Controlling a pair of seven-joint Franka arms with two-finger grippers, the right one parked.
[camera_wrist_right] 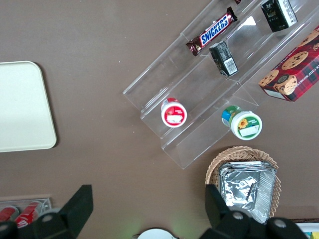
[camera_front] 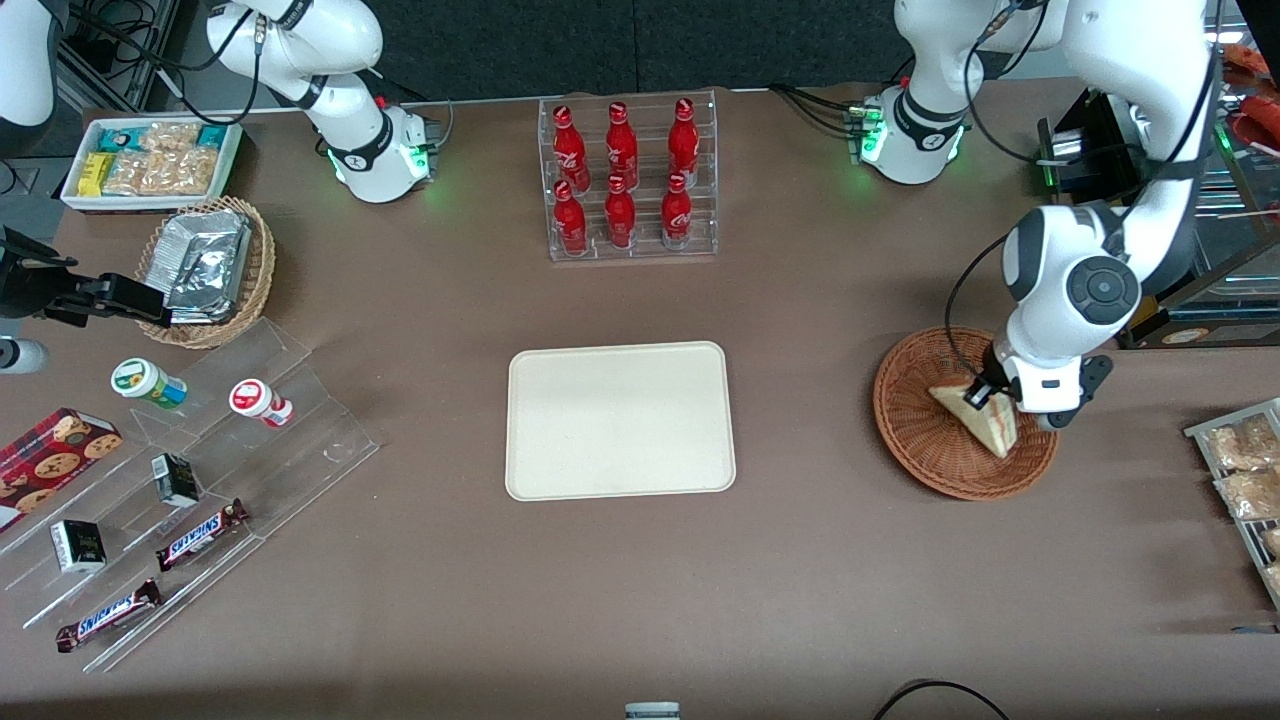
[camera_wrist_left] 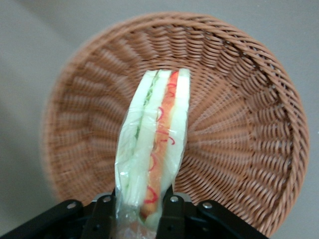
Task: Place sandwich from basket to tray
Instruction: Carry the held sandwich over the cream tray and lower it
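Observation:
The sandwich [camera_front: 978, 417] is a plastic-wrapped wedge of white bread with red and green filling, held over the reddish-brown wicker basket [camera_front: 915, 430] toward the working arm's end of the table. My left gripper [camera_front: 987, 392] is shut on the sandwich's end. In the left wrist view the sandwich [camera_wrist_left: 157, 144] stands on edge between the two black fingers [camera_wrist_left: 172, 211], lifted a little above the basket's [camera_wrist_left: 234, 129] woven floor. The cream tray [camera_front: 620, 420] lies bare at the table's middle, well apart from the basket; it also shows in the right wrist view [camera_wrist_right: 22, 107].
A clear rack of red cola bottles [camera_front: 630, 178] stands farther from the camera than the tray. A clear stepped shelf with snack bars and cups [camera_front: 190, 480], a tan basket of foil packets [camera_front: 210, 270] and a white snack box [camera_front: 150, 160] lie toward the parked arm's end. A rack of snack bags [camera_front: 1240, 470] sits beside the basket.

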